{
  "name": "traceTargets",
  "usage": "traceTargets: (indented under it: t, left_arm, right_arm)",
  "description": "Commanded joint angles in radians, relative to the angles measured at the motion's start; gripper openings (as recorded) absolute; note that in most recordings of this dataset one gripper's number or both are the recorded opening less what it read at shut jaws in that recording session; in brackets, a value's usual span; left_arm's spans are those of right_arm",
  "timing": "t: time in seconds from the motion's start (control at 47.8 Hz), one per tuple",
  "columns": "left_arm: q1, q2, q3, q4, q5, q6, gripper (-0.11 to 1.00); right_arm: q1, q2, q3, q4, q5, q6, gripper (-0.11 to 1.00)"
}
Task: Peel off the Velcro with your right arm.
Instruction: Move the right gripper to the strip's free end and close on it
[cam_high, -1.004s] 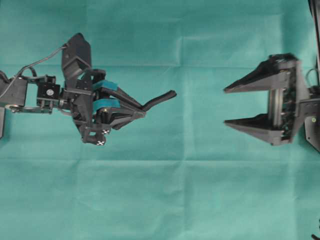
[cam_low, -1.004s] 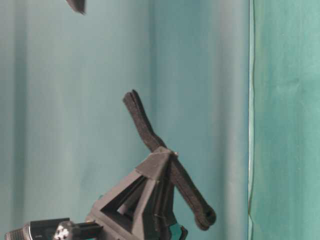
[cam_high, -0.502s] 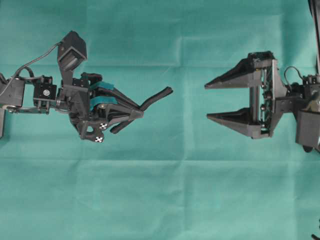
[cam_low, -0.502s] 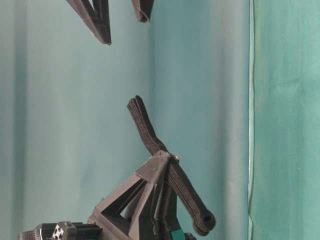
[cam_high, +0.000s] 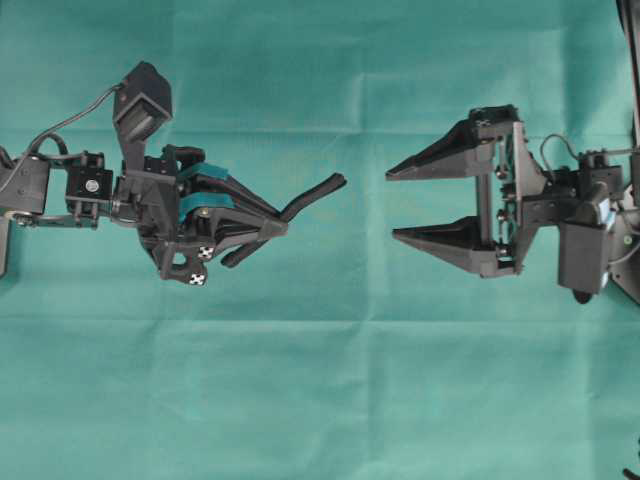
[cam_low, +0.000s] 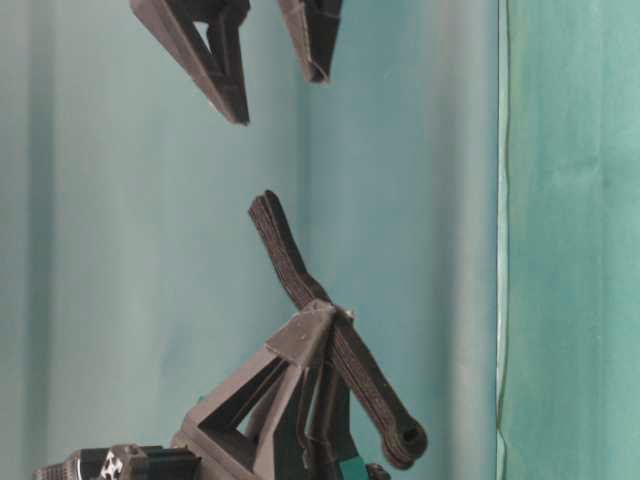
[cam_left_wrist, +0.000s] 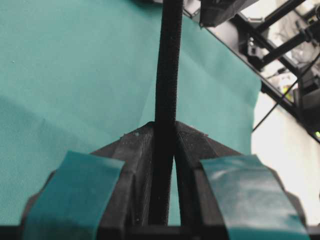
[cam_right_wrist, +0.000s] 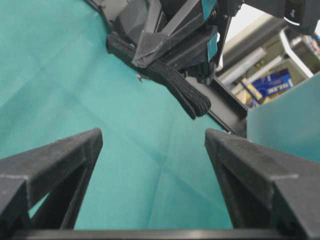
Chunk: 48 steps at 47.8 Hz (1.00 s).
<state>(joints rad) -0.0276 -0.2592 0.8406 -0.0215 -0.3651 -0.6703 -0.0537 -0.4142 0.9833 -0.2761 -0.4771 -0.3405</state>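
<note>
The Velcro (cam_high: 315, 192) is a thin black strap held above the green cloth. My left gripper (cam_high: 280, 222), with teal tape on its fingers, is shut on the strap's middle. One end of the strap sticks out past the fingertips toward the right arm, and the rounded end hangs back below. In the left wrist view the Velcro (cam_left_wrist: 167, 65) runs straight up from between the closed left gripper (cam_left_wrist: 164, 127). My right gripper (cam_high: 392, 205) stands open, apart from the strap's free end and facing it. In the right wrist view the Velcro (cam_right_wrist: 182, 90) lies ahead of the wide right gripper (cam_right_wrist: 154, 135).
A green cloth (cam_high: 320, 380) covers the table, with fold lines across it. Beyond the table's edge the right wrist view shows a black frame rail (cam_right_wrist: 225, 107) and a blue box (cam_right_wrist: 272, 82) on shelving.
The right gripper has moved left toward the strap's free end, staying open. The left arm rolled a little at first, then held still with the strap.
</note>
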Motion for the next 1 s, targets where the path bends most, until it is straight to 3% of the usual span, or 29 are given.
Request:
traceTargets:
  t: [0.0, 0.983]
  left_arm:
    - [-0.003, -0.012, -0.009, 0.000, -0.012, 0.000, 0.10]
    - [-0.006, -0.017, 0.000, 0.000, -0.014, 0.006, 0.10]
  right_arm:
    - [-0.006, 0.011, -0.031, 0.003, -0.028, 0.000, 0.73]
    - [-0.020, 0.181, -0.092, 0.005, -0.149, 0.005, 0.73]
